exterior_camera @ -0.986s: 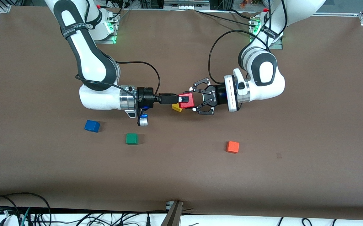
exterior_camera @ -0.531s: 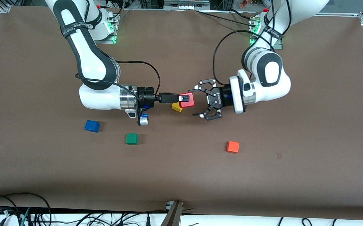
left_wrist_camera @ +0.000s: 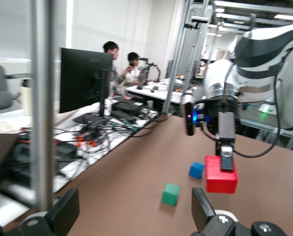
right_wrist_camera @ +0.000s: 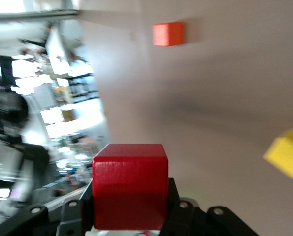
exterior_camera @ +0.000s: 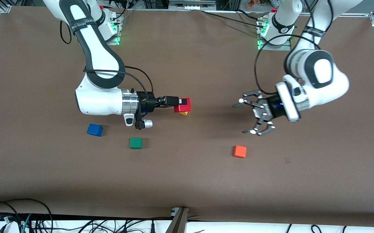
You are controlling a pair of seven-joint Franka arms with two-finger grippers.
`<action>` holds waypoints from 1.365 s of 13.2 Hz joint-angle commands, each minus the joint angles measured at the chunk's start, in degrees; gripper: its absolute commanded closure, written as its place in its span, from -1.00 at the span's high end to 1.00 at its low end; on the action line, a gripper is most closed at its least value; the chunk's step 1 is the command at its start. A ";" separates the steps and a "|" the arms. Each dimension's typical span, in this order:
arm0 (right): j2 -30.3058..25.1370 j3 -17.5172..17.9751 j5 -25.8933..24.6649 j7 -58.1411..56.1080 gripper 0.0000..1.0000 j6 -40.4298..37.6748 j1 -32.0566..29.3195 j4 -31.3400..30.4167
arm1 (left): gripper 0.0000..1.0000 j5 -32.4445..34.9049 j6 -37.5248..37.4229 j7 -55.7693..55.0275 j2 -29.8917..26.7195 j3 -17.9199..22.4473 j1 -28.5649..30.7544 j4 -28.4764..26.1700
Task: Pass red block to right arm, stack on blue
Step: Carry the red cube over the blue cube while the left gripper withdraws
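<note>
My right gripper (exterior_camera: 183, 101) is shut on the red block (exterior_camera: 182, 106) and holds it in the air over a yellow cube (exterior_camera: 184, 113). The right wrist view shows the red block (right_wrist_camera: 130, 167) clamped between the black jaws of the right gripper (right_wrist_camera: 130, 201). My left gripper (exterior_camera: 250, 117), a black claw, is open and empty above the table, apart from the block, toward the left arm's end. In the left wrist view the left gripper (left_wrist_camera: 134, 216) is wide open, and the red block (left_wrist_camera: 221, 177) hangs from the right gripper (left_wrist_camera: 227, 162). The blue cube (exterior_camera: 94, 129) lies on the table toward the right arm's end; it also shows in the left wrist view (left_wrist_camera: 196, 170).
A green cube (exterior_camera: 135, 143) lies beside the blue one, nearer the front camera, and shows in the left wrist view (left_wrist_camera: 171, 194). An orange cube (exterior_camera: 240, 151) lies below the left gripper, nearer the front camera. The right wrist view shows the orange cube (right_wrist_camera: 168, 33) and yellow cube (right_wrist_camera: 286, 152).
The left gripper opened off the red block and drew back toward the left arm's end. The right gripper kept the block and shifted slightly toward the right arm's end.
</note>
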 commanded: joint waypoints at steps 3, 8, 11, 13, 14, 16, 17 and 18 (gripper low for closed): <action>-0.13 -1.21 -27.76 0.17 -0.82 0.29 -0.25 -0.34 | 1.00 1.12 6.33 -1.13 -4.83 2.07 3.51 -7.66; -2.25 -9.99 -52.72 -0.18 -0.80 -0.32 -0.25 -3.07 | 1.00 25.41 10.28 -16.89 -8.96 7.70 5.89 -10.06; -1.37 -13.50 -64.36 -0.26 -0.80 2.04 -0.78 -5.52 | 1.00 43.07 10.02 -39.02 -11.77 10.34 5.98 -9.62; -2.50 -14.92 -64.38 -0.27 -0.80 7.11 -0.87 -10.95 | 1.00 54.76 9.32 -57.83 -13.09 11.84 5.98 -9.36; -3.20 -15.62 -64.38 -0.27 -0.80 11.84 -0.87 -14.55 | 1.00 60.56 9.06 -65.14 -13.45 12.54 5.98 -8.57; -3.82 -16.50 -64.11 -0.18 -0.80 18.54 -0.87 -19.05 | 1.00 68.49 7.13 -76.23 -13.97 12.81 5.98 -7.17; -3.83 -17.20 -64.02 -0.18 -0.80 20.14 -0.96 -19.93 | 1.00 72.62 4.07 -81.68 -14.67 12.98 5.98 -6.20; -3.83 -17.30 -63.94 0.25 -0.80 19.81 -0.96 -20.03 | 1.00 76.66 -0.22 -88.17 -14.77 13.07 5.98 -3.75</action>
